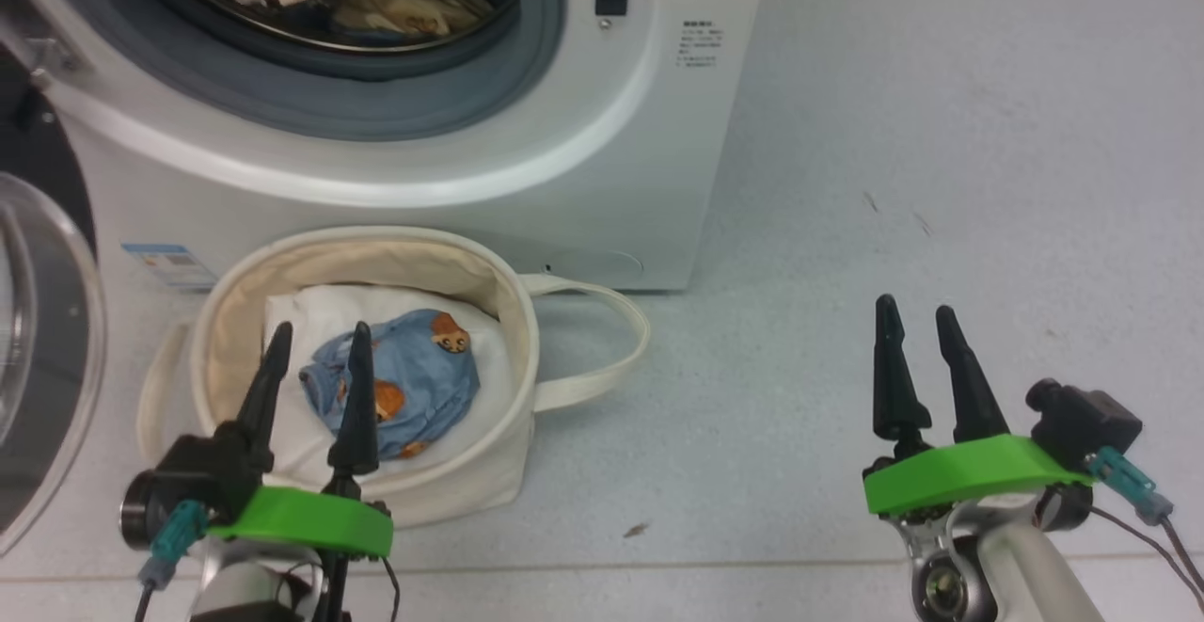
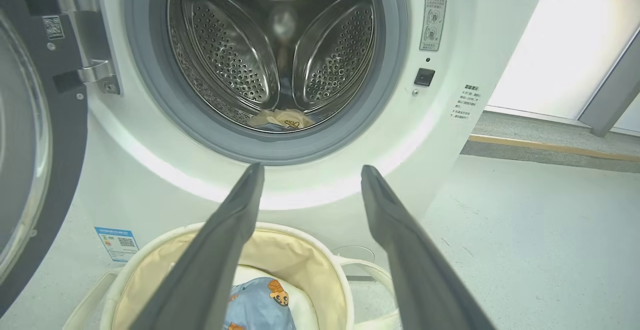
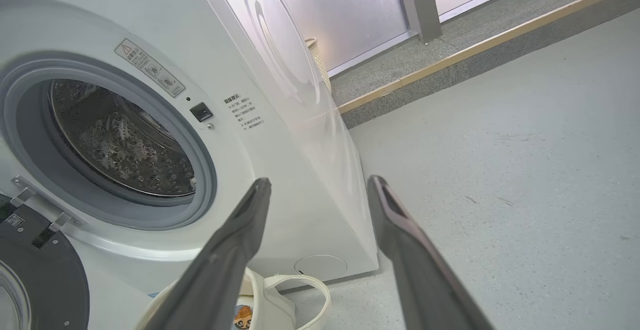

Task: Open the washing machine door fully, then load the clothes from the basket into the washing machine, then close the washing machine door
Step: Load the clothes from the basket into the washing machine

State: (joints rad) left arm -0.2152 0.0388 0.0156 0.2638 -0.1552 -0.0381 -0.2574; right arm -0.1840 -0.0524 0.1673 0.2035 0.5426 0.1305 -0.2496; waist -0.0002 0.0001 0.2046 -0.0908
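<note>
Left end effector [image 1: 321,330]: fingers spread, empty, above the basket [image 1: 470,481]. Right end effector [image 1: 914,307]: fingers spread, empty, above the floor [image 1: 847,180], well apart from the basket. The light-blue garment [image 1: 404,377] lies in the basket on a white pad [image 1: 292,307]. The patterned garment [image 1: 404,1] lies inside the washing machine [image 1: 470,189]. The washing machine door [image 1: 38,340] stands open at left.

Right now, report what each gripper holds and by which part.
Nothing is held. The left gripper is open and empty over the basket; the right gripper is open and empty over the floor.
</note>
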